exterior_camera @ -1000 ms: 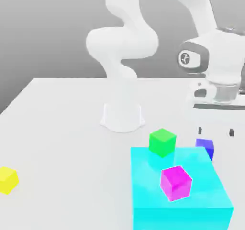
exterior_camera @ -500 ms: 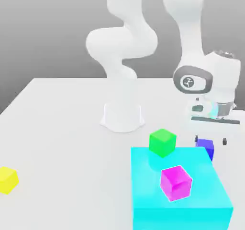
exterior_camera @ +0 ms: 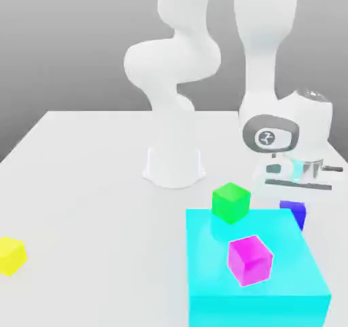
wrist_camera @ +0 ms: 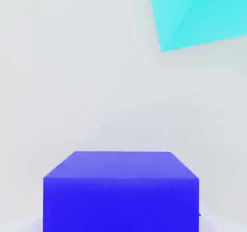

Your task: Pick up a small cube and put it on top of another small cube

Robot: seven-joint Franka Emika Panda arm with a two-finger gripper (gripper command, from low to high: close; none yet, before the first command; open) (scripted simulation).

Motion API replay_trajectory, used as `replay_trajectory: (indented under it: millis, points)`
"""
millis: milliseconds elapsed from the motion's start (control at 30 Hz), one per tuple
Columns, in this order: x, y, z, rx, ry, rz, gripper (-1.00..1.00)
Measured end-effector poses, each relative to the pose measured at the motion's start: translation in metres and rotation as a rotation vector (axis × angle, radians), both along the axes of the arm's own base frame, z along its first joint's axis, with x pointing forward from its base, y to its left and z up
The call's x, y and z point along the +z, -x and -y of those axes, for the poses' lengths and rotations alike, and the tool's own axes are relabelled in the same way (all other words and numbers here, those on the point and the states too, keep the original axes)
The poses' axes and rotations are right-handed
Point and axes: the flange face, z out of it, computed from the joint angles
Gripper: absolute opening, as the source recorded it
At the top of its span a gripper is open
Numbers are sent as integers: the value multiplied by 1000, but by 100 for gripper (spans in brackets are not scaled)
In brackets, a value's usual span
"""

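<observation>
- The small cube [exterior_camera: 293, 213], indigo in colour, sits on the white table [exterior_camera: 81, 183] at the right of the exterior view, touching or just beside the far right corner of a large cyan block [exterior_camera: 255, 268].
- In the hand view it fills the lower middle of the frame [wrist_camera: 120, 190], with a corner of the cyan block in the upper right.
- The gripper [exterior_camera: 298, 183] hangs directly above the indigo cube, low over it, at the end of the white arm [exterior_camera: 265, 54].
- Its jaws are clenched; the fingers are hidden behind the hand, so I cannot tell whether they grip the cube.
- A green cube [exterior_camera: 230, 202] and a magenta cube [exterior_camera: 249, 260] rest on the cyan block, left of and nearer than the indigo one.
- A yellow cube [exterior_camera: 11, 255] lies well apart, at the lower left.
- Judged next: lift straight up, then carry towards the chosen cube.
</observation>
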Motion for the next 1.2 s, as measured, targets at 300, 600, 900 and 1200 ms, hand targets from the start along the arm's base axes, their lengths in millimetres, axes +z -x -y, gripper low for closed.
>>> replay_trajectory:
  millis: [300, 600, 900, 1200]
  points:
    - [33, -4, -8, -4, -4, 9, -100]
    - [57, 0, -4, 4, 1, 4, -100]
    - [110, -50, 35, -92, 17, 63, -100]
    - [202, -95, 121, -152, -18, 62, -100]
